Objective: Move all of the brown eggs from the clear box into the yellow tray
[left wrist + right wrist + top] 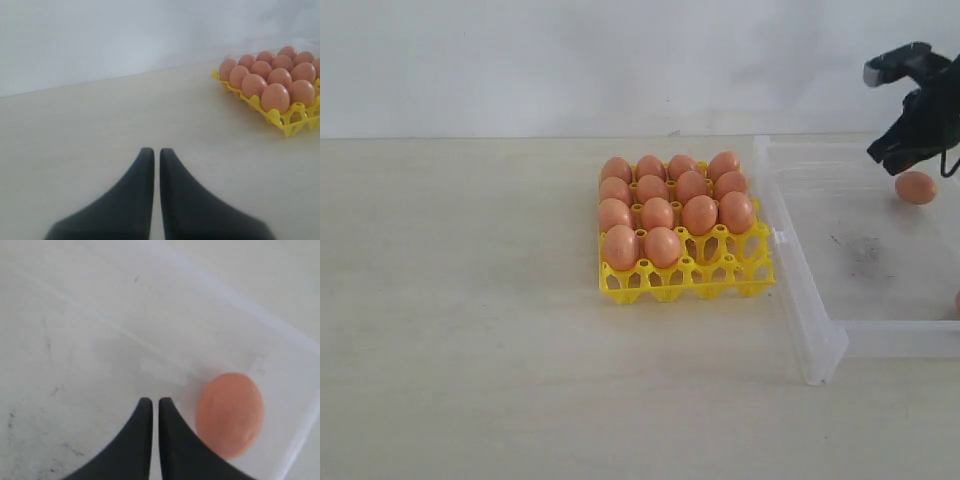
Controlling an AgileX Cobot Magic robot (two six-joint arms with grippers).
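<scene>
fingers of the right gripper [151,401] are pressed together and hold nothing. those of the left gripper [153,150] are together too, empty, well above the bare table [470,300] well to the 9 o'clock side of the tray.

in the exterior view the box [800,290] lies at 3 o'clock of the tray [670,285], just beside it. fourteen eggs [657,212] fill the tray; only two cups at its 5 o'clock corner are open. one loose egg [916,187] rests on the box floor near the far wall, at about 5 o'clock of the right gripper and just beside its tips. an orange sliver [957,300] at the frame's 3 o'clock edge is probably the last egg.

the step in hand looks like the reach for the second-to-last egg, so the task is nearly done. next, the right fingers need to part, shift sideways to straddle the egg, drop lower, close gently, then lift clear of the wall and carry toward an open cup.
</scene>
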